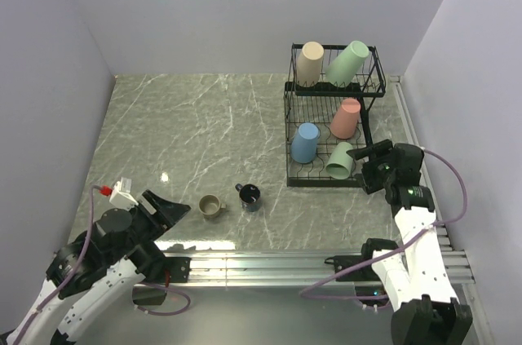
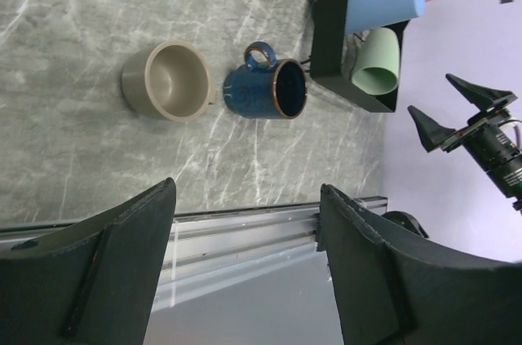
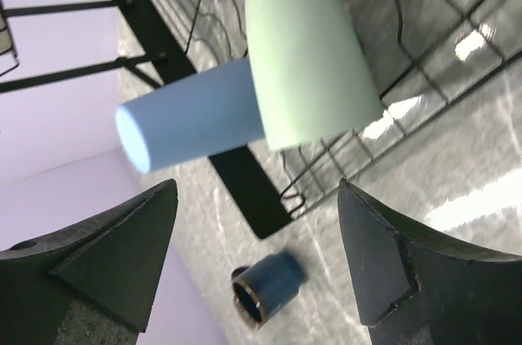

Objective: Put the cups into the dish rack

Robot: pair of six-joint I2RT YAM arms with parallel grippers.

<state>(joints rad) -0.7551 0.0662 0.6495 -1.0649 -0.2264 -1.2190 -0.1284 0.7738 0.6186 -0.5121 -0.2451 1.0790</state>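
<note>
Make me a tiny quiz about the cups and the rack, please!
1. True or false: the navy mug is already in the dish rack.
2. How many cups sit in the rack? A three, B five, C seven.
3. Which end effector is nearer the tan mug?
Key: 1 false; 2 B; 3 the left end effector.

The table (image 1: pixel 204 125) has a grey-green marble surface with thin white veins. It is glossy, and a small bright reflection (image 1: pixel 165 175) shows near its left edge. A ribbed aluminium rail (image 1: pixel 269 266) runs along the near edge. Pale lilac walls (image 1: pixel 245 11) stand close around it, at the left, far and right edges.
</note>
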